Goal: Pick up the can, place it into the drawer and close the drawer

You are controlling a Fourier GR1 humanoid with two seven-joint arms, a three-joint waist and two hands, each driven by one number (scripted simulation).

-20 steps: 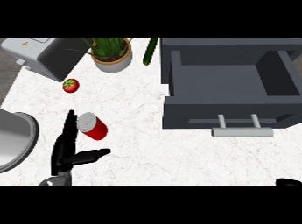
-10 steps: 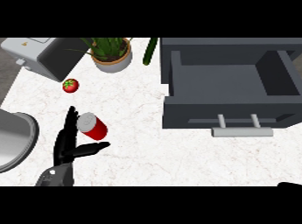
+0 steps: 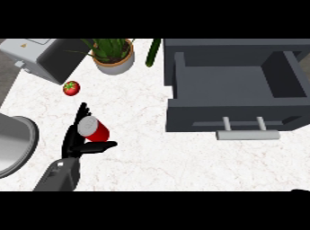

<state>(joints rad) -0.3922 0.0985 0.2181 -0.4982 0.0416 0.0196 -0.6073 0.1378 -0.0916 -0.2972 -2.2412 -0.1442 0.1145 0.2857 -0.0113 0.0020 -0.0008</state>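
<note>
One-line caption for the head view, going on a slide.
Left hand open beside the red can on the counter, the empty drawer standing open at right.

White marble-look bench [image 3: 157,157], faint veining, smooth matt. Dark grey matt drawer [image 3: 230,85], pale metal-look handle [image 3: 246,134]. Red glossy can [image 3: 95,129], bare silver metal top. Black smooth plastic-look left hand [image 3: 73,144], slight sheen.
</note>
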